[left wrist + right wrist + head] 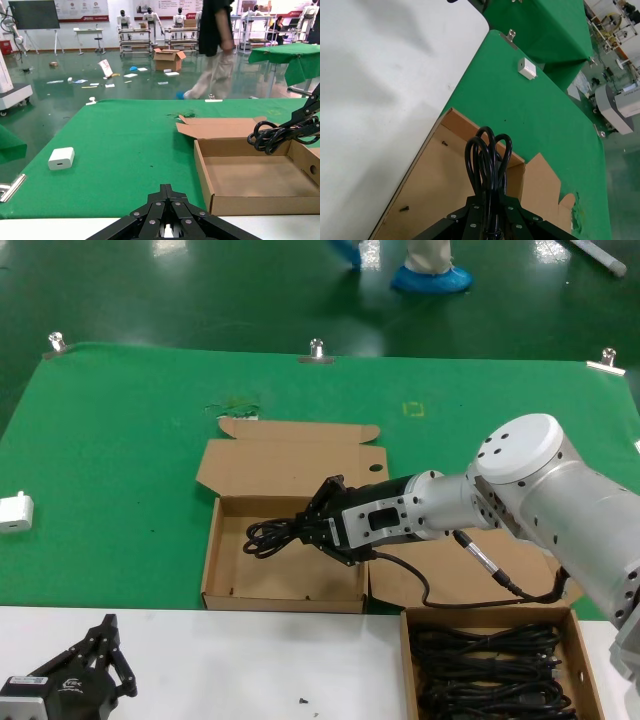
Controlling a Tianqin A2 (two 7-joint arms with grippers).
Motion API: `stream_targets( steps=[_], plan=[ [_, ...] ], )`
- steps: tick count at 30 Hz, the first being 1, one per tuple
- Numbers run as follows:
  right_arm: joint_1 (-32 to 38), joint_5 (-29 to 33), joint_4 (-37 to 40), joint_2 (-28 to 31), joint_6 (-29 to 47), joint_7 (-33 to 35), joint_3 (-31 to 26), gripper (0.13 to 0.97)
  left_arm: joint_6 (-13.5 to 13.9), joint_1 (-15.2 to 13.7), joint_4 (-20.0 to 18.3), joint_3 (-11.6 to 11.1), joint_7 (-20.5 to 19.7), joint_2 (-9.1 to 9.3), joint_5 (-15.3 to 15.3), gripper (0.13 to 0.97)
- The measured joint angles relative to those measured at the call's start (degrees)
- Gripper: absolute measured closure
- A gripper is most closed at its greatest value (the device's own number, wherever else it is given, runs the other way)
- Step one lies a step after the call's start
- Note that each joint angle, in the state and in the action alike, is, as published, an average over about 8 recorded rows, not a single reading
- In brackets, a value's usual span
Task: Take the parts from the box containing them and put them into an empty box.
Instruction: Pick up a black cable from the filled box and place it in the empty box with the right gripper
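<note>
Head view: the right pincer (318, 521) reaches in from the right edge to the middle of the frame, its fingers clamped on a coiled black cord (272, 534) that hangs above the empty box (228, 580). That carton sits at centre on the green cloth (120, 440) of the counter (230, 660), its lid flap (290, 455) folded back toward the top of the frame. In the lower right corner the box of cords (588, 670) is packed with more black bundles (490, 670), partly covered by the right arm (540, 490). The left pincer (112, 658) hovers in the lower left corner above the white part of the counter, its fingers close together with nothing between them. A small white adapter (14, 512) lies at the left edge.

Left wrist view: the left pincer (168, 220) fills the bottom centre, fingers together and empty. At right, the empty box (240, 202) stands open, and the coiled cord (270, 136) is held above its far right side. The white adapter (61, 158) lies at left on the cloth.

Right wrist view: the right pincer (487, 220) at bottom centre grips the coiled cord (487, 160), whose loops stand over the brown floor of the empty box (430, 185). The white adapter (527, 68) shows near the top
</note>
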State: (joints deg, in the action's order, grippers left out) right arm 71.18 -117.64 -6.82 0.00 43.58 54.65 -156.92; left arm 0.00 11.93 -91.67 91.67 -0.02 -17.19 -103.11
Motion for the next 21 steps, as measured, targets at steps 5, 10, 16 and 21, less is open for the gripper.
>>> stream_targets(
  steps=[5,10,16,21],
  plan=[
    [-2.2,-0.3,-1.1,0.0,-1.8,0.5,-0.6,0.924,0.0,0.0,0.0,0.0,0.0,0.0,0.0,0.958],
    [-4.6,-0.1,-1.9,0.0,-3.3,0.8,-0.8,0.924,0.0,0.1,0.0,0.0,0.0,0.0,0.0,0.958],
    [-6.2,-0.3,-1.9,0.0,-4.3,0.8,-0.8,0.924,0.0,0.1,0.0,0.0,0.0,0.0,0.0,0.958],
    [-6.5,-0.8,-1.9,0.0,-5.0,0.7,-0.8,0.924,0.0,0.1,0.0,0.0,0.0,0.0,0.0,0.958]
  ],
)
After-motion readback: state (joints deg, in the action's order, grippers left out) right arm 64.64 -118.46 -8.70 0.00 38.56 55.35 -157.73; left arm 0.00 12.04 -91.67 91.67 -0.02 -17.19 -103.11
